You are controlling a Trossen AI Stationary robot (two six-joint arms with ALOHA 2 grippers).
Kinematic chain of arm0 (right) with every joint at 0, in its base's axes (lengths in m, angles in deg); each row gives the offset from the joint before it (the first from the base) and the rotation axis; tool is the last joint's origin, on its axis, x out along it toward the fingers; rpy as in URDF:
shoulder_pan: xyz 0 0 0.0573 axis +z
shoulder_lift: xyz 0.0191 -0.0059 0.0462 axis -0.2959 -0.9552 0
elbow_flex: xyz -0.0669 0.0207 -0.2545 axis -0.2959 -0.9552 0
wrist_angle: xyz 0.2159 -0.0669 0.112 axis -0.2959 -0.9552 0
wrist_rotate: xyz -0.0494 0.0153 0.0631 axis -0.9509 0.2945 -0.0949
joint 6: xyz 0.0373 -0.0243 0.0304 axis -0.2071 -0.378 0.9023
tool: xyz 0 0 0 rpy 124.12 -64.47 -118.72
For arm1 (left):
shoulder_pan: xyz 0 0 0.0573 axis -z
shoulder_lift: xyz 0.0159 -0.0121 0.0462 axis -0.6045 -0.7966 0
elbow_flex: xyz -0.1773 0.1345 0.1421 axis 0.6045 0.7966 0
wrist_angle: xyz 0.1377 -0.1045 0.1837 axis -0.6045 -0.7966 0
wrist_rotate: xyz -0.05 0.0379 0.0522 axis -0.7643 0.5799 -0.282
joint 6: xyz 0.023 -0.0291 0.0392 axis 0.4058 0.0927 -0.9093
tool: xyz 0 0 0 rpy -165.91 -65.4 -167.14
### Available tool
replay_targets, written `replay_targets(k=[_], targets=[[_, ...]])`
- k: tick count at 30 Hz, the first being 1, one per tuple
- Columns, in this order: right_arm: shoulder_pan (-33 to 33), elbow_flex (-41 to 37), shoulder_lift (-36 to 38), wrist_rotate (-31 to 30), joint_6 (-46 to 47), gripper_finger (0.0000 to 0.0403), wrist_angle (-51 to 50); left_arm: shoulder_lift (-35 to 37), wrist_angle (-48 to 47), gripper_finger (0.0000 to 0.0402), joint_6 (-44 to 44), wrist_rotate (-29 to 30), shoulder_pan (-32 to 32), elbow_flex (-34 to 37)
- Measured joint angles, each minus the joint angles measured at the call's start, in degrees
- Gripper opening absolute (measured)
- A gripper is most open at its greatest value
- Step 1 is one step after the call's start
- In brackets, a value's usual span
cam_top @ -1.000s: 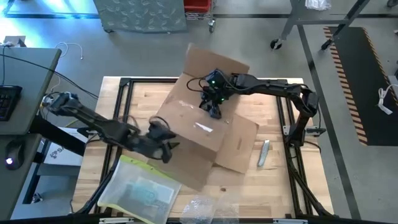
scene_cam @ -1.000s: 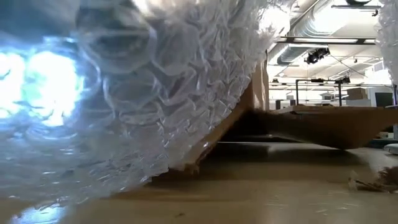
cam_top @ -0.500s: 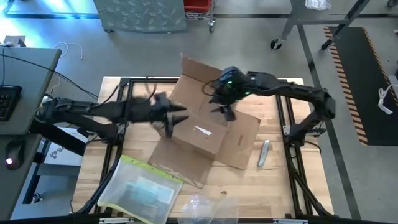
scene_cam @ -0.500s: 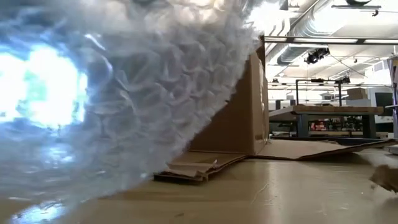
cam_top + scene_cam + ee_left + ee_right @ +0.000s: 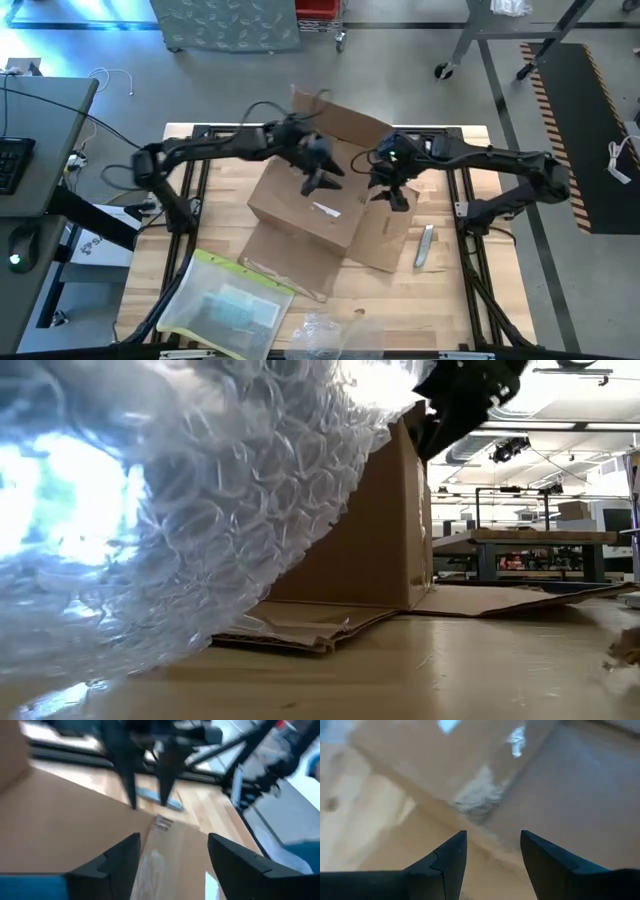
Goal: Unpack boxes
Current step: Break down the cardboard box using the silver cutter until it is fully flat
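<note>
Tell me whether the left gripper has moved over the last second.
Yes. In the high view the left gripper swung from the table's near-left side, by the yellow-edged sleeve, to above the box.

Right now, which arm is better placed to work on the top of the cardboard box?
Probably the left. In the high view the left gripper, fingers open, hangs over the top of the box. The right gripper, also open, is over the flap lying flat beside it.

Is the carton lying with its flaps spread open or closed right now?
Open: the carton has flaps splayed flat on the table around it. Whether anything remains inside, cannot tell.
</note>
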Motion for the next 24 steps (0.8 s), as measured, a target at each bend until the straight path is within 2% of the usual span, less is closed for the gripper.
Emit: replay_targets(k=[6, 10, 17, 24], targets=[[-0.03, -10.19, 3.50, -2.46, -0.41, 0.0172, 13.28, -12.84, -15.06, 0.0241, -6.78, -1.05, -0.06, -14.03], [-0.02, -14.04, 3.42, -3.21, -1.07, 0.0172, 18.12, -18.00, -21.19, 0.0241, -7.38, -7.11, -0.06, -19.36], [-0.02, -15.38, 3.30, -3.98, -1.07, 0.0172, 21.21, -22.06, -23.11, 0.0242, -5.23, -20.05, -0.16, -19.78], [-0.02, -15.35, 1.69, -3.57, -0.26, 0.0172, 22.36, -22.05, -22.15, 0.0233, -6.71, -20.65, 0.89, -19.76]])
